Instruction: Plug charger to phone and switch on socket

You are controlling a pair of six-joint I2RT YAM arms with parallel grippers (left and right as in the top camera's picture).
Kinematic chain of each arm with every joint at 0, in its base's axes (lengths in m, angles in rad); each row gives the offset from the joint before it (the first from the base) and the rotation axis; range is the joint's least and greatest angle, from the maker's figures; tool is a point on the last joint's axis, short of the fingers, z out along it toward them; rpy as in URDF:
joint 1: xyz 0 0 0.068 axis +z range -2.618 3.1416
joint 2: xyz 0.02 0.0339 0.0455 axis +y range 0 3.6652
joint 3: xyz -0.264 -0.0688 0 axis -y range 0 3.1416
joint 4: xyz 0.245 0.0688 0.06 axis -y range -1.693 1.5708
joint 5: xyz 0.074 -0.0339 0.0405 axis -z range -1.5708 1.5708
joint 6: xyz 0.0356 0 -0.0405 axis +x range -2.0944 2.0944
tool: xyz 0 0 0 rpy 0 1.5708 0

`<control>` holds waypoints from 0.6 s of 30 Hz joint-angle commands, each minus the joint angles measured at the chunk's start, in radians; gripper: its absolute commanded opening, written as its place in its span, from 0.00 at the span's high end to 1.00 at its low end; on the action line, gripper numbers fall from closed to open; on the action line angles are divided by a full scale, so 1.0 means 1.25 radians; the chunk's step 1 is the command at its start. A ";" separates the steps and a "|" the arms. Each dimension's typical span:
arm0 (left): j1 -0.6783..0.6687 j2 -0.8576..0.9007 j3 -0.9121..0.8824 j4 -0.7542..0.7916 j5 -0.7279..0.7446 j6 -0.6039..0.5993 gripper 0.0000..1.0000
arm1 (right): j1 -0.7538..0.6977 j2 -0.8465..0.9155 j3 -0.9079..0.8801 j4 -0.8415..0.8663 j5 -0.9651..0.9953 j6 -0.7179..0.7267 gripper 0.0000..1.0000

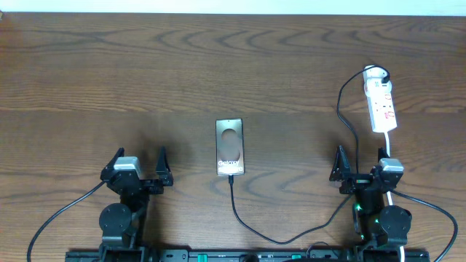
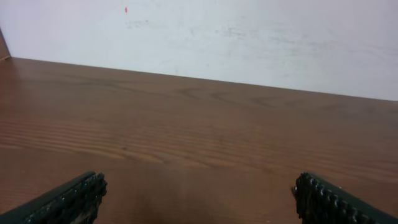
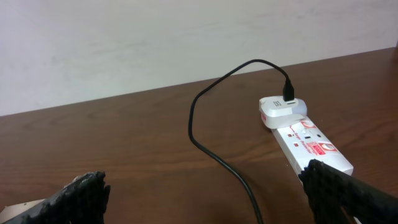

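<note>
Both claws gape wide and empty: left gripper, right gripper. The power strip lies at 1 o'clock from the right one, the nearer arm, with its long axis running 12-to-6 (the charger tip seemingly meets the phone, table centre).

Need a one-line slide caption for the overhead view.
Open left pincer and right pincer flank the phone; charger reaches its lower edge from the socket.

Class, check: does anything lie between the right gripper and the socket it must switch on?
No object blocks it. Only the charger cable runs ahead of the right gripper, to the left of the socket.
</note>
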 commanded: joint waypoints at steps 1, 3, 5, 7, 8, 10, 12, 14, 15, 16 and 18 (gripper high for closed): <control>0.002 -0.007 -0.016 -0.028 0.008 0.020 0.01 | 0.000 -0.005 -0.001 -0.004 0.003 -0.012 0.01; 0.002 -0.007 -0.016 -0.028 0.009 0.023 0.01 | 0.000 -0.005 -0.001 -0.004 0.003 -0.012 0.01; 0.002 -0.007 -0.016 -0.028 0.011 0.037 0.01 | 0.000 -0.005 -0.001 -0.004 0.003 -0.012 0.01; 0.002 -0.007 -0.016 -0.028 0.011 0.050 0.01 | 0.000 -0.005 -0.001 -0.004 0.003 -0.012 0.01; 0.002 -0.007 -0.016 -0.028 0.011 0.051 0.01 | 0.000 -0.005 -0.001 -0.004 0.003 -0.012 0.01; 0.002 -0.007 -0.016 -0.028 0.011 0.052 0.01 | 0.000 -0.005 -0.001 -0.004 0.003 -0.012 0.01; 0.002 -0.007 -0.016 -0.028 0.011 0.052 0.01 | 0.000 -0.005 -0.001 -0.004 0.003 -0.012 0.01; 0.002 -0.007 -0.016 -0.028 0.011 0.052 0.01 | 0.000 -0.005 -0.001 -0.004 0.003 -0.012 0.01; 0.002 -0.007 -0.016 -0.028 0.011 0.052 0.01 | 0.000 -0.005 -0.001 -0.004 0.003 -0.012 0.01; 0.002 -0.007 -0.016 -0.028 0.011 0.052 0.01 | 0.000 -0.005 -0.001 -0.004 0.003 -0.012 0.01; 0.002 -0.007 -0.016 -0.028 0.011 0.052 0.01 | 0.000 -0.005 -0.001 -0.004 0.003 -0.012 0.01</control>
